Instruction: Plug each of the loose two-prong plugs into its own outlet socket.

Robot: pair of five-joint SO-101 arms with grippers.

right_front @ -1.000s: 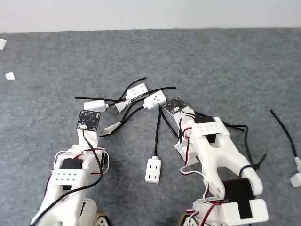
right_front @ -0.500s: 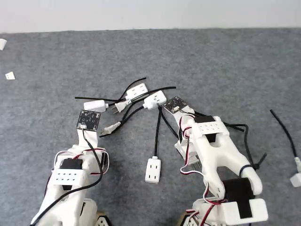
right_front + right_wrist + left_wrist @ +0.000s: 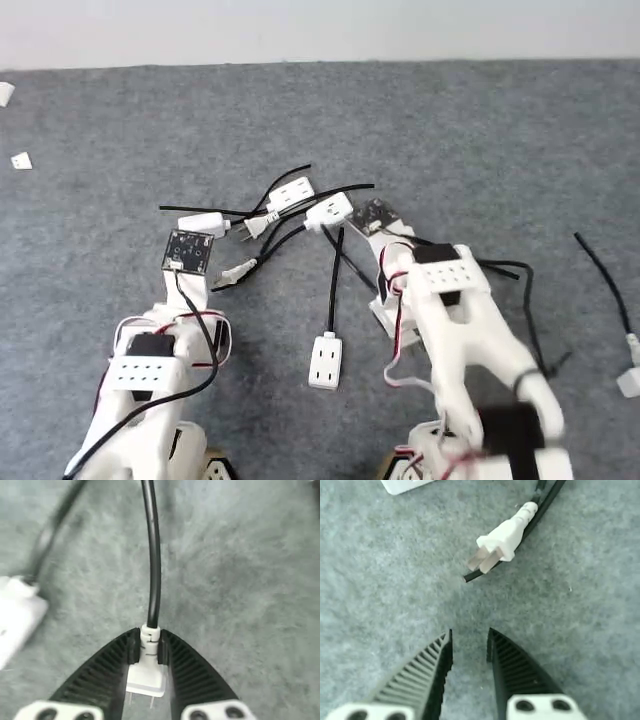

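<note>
In the left wrist view a loose white two-prong plug [image 3: 501, 534] lies on the grey carpet on a black cord, a short way beyond my left gripper [image 3: 470, 637], which is open with nothing between its fingers. That same plug [image 3: 238, 271] shows in the high view just right of the left arm's [image 3: 150, 370] wrist. My right gripper [image 3: 148, 635] is shut on another white plug [image 3: 147, 672], prongs pointing back toward the camera, its black cord [image 3: 152, 555] running away. White outlet sockets [image 3: 292, 192] [image 3: 330, 211] [image 3: 203, 225] lie ahead of both arms.
Another socket [image 3: 325, 360] lies between the arms on a black cord. One more plug [image 3: 250, 228] sits amid tangled cords. A separate cord with a white end [image 3: 630, 380] lies at the far right. Open carpet stretches toward the back wall.
The right arm has closed on its plug and begun to lift it. The left arm has barely shifted.
</note>
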